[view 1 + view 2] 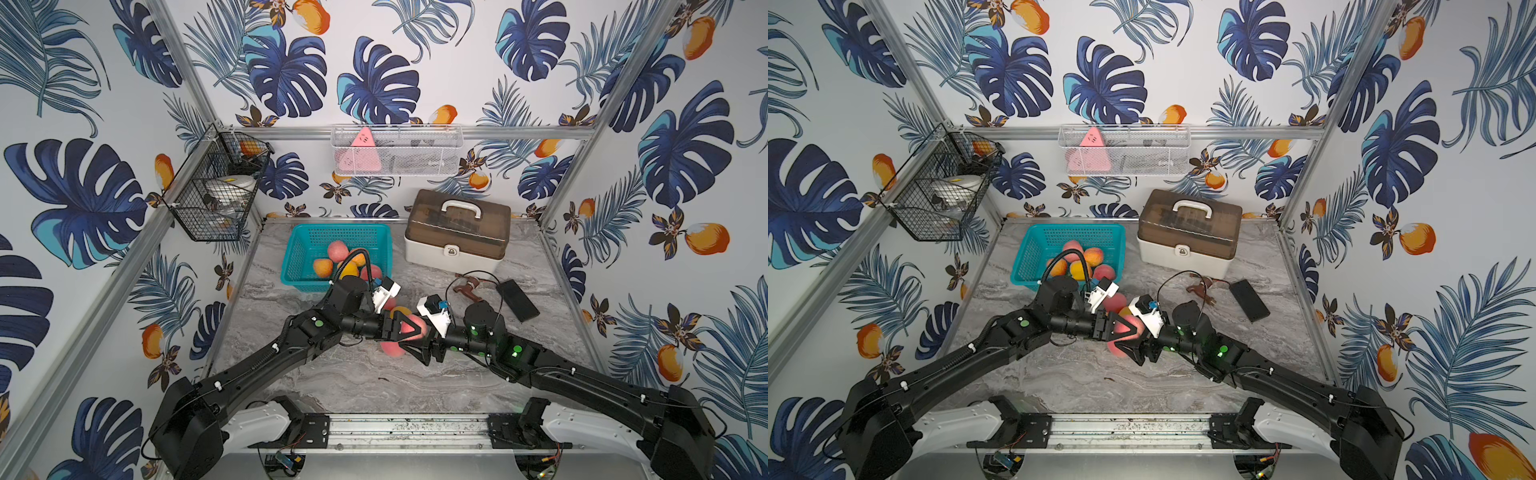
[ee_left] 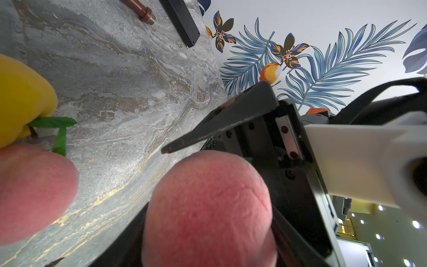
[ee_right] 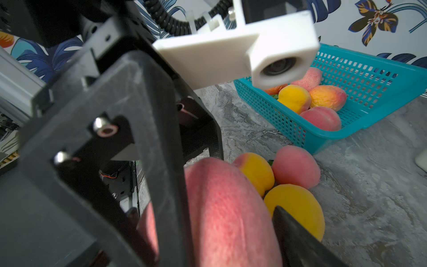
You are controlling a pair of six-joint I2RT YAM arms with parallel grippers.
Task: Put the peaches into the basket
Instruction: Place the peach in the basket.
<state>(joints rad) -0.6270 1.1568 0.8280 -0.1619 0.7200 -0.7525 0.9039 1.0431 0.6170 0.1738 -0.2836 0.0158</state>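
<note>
Above the middle of the table, a pink peach (image 1: pixel 417 328) (image 2: pixel 208 203) (image 3: pixel 226 219) sits between the two grippers. My left gripper (image 1: pixel 417 329) (image 2: pixel 208 222) is shut on it, one jaw on each side. My right gripper (image 1: pixel 409 343) (image 3: pixel 221 231) faces it from the opposite side. It stands open around the same peach, with one finger (image 2: pixel 215 124) just off the skin. More peaches lie on the table: one pink (image 1: pixel 392 349) right below, and a pink (image 3: pixel 295 166) and two yellow (image 3: pixel 298 208) ones beyond. The teal basket (image 1: pixel 299 249) (image 3: pixel 369 76) at the back left holds several peaches (image 1: pixel 337 250) (image 3: pixel 293 98).
A brown-lidded white case (image 1: pixel 457 232) stands at the back right. A brown tap (image 1: pixel 467 291) and a flat black box (image 1: pixel 517 299) lie in front of it. A black wire basket (image 1: pixel 216 195) and a white mesh basket (image 1: pixel 397 151) hang on the walls.
</note>
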